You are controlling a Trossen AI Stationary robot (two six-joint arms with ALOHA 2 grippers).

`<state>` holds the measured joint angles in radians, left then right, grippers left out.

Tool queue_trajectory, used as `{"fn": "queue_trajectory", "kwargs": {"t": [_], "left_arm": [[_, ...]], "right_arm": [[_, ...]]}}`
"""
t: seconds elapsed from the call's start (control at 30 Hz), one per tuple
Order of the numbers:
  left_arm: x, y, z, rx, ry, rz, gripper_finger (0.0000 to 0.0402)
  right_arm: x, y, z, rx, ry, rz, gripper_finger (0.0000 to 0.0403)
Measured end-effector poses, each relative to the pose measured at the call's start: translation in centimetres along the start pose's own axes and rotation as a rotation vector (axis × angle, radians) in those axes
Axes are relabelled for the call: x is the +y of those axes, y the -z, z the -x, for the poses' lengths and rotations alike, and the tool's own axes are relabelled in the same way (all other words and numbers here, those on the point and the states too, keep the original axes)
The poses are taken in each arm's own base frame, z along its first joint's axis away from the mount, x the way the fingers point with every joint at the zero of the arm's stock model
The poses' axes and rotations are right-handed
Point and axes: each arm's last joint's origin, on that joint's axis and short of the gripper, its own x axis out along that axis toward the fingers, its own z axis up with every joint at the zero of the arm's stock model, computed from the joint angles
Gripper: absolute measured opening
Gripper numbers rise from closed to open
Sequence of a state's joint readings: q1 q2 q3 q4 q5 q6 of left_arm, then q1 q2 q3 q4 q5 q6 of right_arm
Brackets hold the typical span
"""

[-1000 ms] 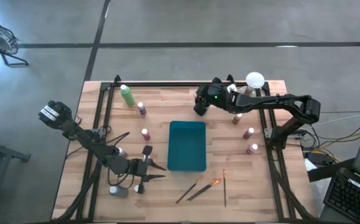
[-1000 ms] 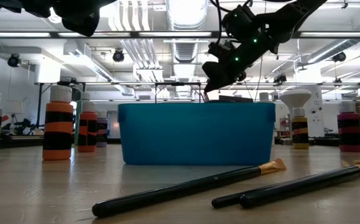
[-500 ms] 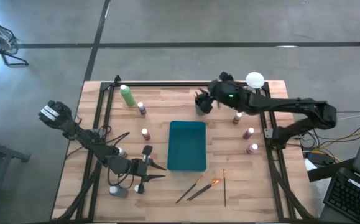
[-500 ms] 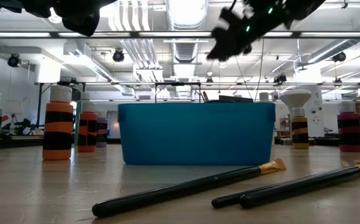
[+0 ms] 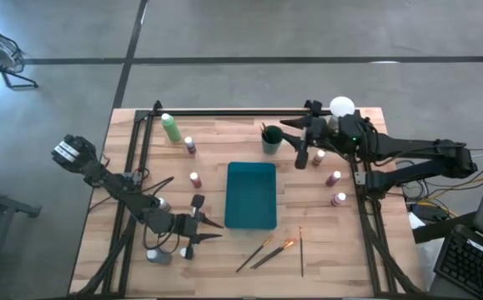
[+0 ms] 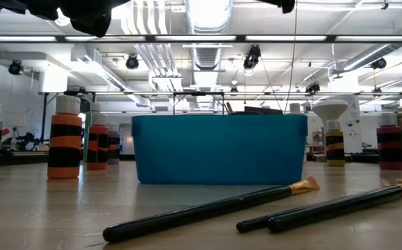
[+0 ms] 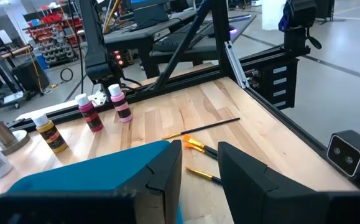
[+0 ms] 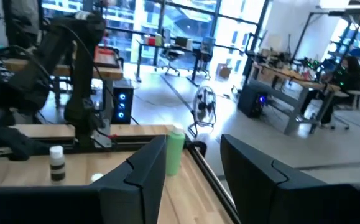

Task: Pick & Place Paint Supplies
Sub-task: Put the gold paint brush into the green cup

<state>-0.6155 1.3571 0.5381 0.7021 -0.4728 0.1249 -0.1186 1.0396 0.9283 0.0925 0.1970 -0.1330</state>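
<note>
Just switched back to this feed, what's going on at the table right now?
The right gripper hangs open and empty beside a small green cup with something dark sticking out of it. The left gripper waits open near the teal tray. The paint bottles and four brushes sit on the wood outside the tray.
</note>
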Motion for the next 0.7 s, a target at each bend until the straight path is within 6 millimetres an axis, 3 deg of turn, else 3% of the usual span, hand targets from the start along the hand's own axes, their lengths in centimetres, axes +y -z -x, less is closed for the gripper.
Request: {"fn": "queue_trajectory", "kwargs": {"t": [0.23,0.5,0.7], "left_arm": [[0.5,0.1,0.0,0.02,-0.163,0.007,0.011],[1.4,-0.6,0.4,0.031,-0.44,0.009,0.011],[2.0,-2.1,1.3,-0.03,-0.464,0.105,0.011]], "right_arm": [[0.1,-0.1,0.0,-0.009,0.002,-0.004,0.0155],[0.1,-0.1,-0.1,-0.015,0.001,-0.067,0.0128],[0.1,-0.1,-0.1,-0.016,0.001,-0.083,0.0105]]}}
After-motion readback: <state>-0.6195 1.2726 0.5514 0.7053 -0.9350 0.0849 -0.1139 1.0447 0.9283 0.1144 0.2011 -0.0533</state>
